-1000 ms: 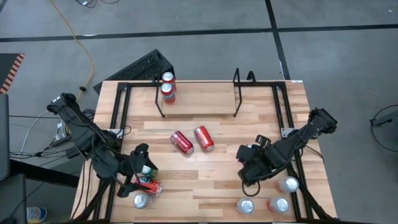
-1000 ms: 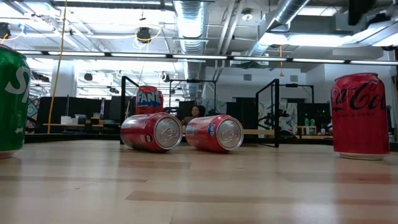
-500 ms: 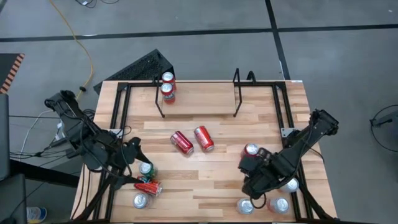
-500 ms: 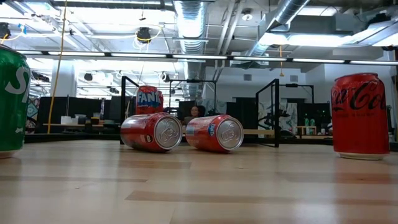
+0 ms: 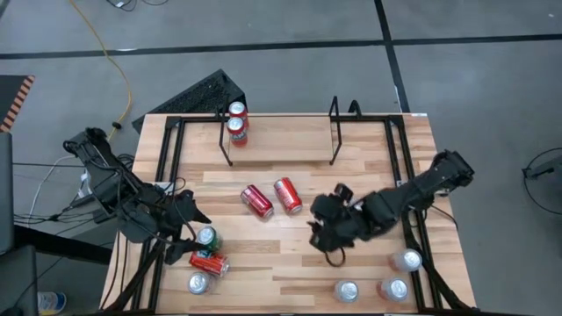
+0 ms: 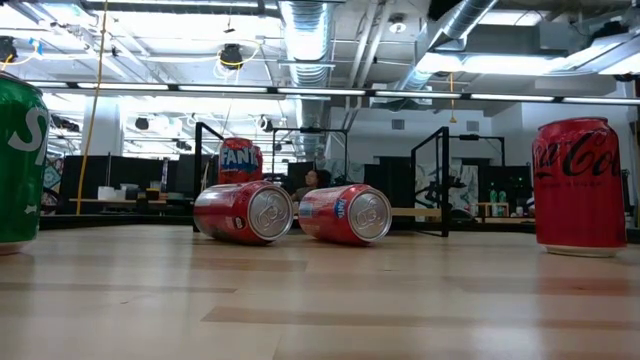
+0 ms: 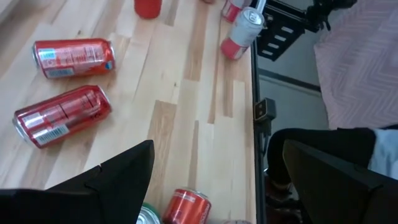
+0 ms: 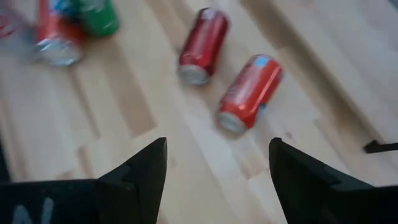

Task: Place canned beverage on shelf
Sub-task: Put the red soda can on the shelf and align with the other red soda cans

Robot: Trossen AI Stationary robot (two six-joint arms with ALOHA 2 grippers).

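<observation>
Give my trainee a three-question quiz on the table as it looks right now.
1. True or false: the right pincer grips a can.
2. How many cans stand on the shelf? A one, B two, C four.
3. Fill in: the two red cans at mid-table lie on their ____.

Key: 1 false, its fingers are apart and hold nothing. 2 B, both at the shelf's left end. 3 sides.
</observation>
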